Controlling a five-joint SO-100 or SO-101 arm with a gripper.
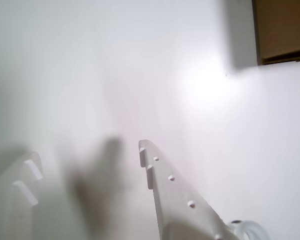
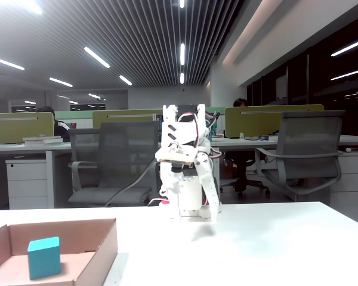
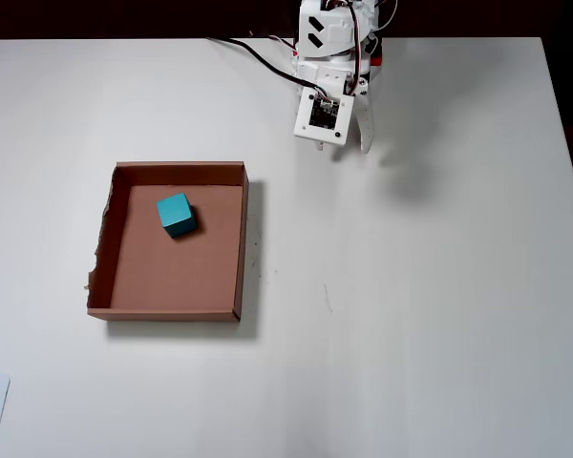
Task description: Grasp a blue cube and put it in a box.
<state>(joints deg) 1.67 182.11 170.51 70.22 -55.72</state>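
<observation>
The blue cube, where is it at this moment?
In the overhead view, the blue cube sits inside the box, near its far wall, left of the gripper, which is folded back by the arm's base.

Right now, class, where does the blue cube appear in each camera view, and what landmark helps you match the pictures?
Wrist view: the blue cube is not in it; only a corner of the box shows at upper right.
Fixed view: blue cube at lower left, inside the box.
Overhead view: blue cube left of centre, in the box's upper half.
Shared landmark: the brown cardboard box.
</observation>
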